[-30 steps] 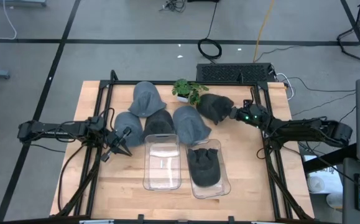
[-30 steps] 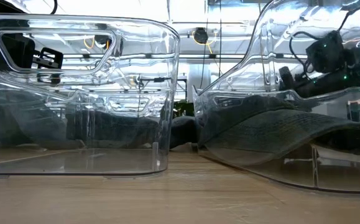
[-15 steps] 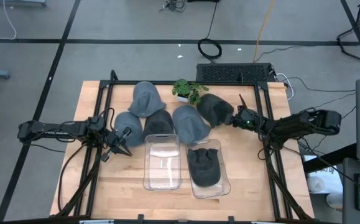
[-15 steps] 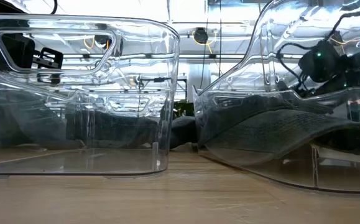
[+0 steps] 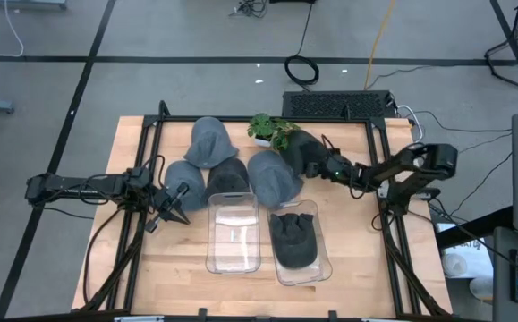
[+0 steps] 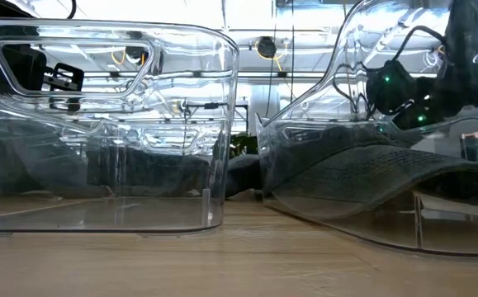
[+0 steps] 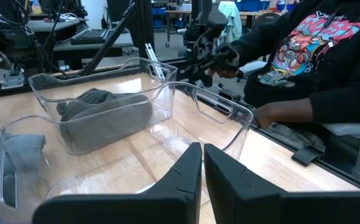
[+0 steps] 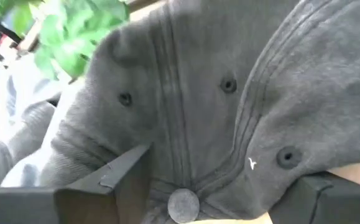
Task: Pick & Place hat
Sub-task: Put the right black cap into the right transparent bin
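Right claw moved in onto dark cap, fingers wide around its crown; left claw narrow, idle

Wooden table on grey concrete floor with dark seam lines. Black frame rails run along the table sides. Black perforated box just behind the table's far edge, coiled black cable on the floor beyond it, yellow cable running away. White cable at far left. Left wrist view: workshop with desks behind, person in dark printed hoodie seated just beside the table. Low view: bright ceiling lights.
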`<state>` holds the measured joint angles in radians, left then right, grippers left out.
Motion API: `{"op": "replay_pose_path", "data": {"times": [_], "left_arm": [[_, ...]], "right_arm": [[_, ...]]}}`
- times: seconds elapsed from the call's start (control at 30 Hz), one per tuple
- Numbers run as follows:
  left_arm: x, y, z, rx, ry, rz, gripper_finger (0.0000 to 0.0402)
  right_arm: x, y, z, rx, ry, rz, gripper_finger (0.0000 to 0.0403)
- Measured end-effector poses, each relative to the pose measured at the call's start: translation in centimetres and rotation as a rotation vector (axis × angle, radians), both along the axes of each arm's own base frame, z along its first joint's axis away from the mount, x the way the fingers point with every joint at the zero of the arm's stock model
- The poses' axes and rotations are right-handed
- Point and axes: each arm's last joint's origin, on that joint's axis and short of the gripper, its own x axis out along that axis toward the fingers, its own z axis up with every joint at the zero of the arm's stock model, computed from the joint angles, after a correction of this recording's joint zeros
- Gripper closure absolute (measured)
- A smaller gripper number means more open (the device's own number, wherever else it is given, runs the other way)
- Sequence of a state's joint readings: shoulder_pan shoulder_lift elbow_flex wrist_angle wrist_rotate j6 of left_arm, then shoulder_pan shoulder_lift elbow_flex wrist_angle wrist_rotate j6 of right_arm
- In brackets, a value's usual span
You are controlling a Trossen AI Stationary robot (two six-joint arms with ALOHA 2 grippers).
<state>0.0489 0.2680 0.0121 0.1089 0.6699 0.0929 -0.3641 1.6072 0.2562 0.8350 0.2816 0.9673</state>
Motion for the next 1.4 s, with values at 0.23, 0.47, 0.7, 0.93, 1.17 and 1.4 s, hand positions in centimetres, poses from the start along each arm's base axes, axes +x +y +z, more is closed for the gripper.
{"op": "replay_pose_path", "data": {"times": [0.23, 0.47, 0.7, 0.93, 1.17, 1.4], "left_arm": [[0.0, 0.0, 0.0, 0.000, 0.001, 0.000, 0.0376], [0.0, 0.0, 0.0, 0.000, 0.000, 0.000, 0.0376], [0.0, 0.0, 0.0, 0.000, 0.000, 0.000, 0.0376], [0.0, 0.0, 0.0, 0.000, 0.000, 0.000, 0.0376], [0.0, 0.0, 0.0, 0.000, 0.001, 0.000, 0.0376], [0.0, 0.0, 0.0, 0.000, 0.000, 0.000, 0.0376]], "right_arm": [[0.7, 0.0, 1.1, -0.009, -0.148, 0.064, 0.0230], [0.9, 0.1, 1.3, -0.029, -0.160, 0.140, 0.0355], [1.1, -0.1, 2.1, -0.134, -0.196, 0.148, 0.0399], [1.7, -0.1, 3.9, -0.204, -0.378, 0.216, 0.0401], [1.6, 0.2, 6.5, -0.257, -0.554, 0.271, 0.0402], [0.8, 1.3, 10.1, -0.397, -0.691, 0.334, 0.0402]]}}
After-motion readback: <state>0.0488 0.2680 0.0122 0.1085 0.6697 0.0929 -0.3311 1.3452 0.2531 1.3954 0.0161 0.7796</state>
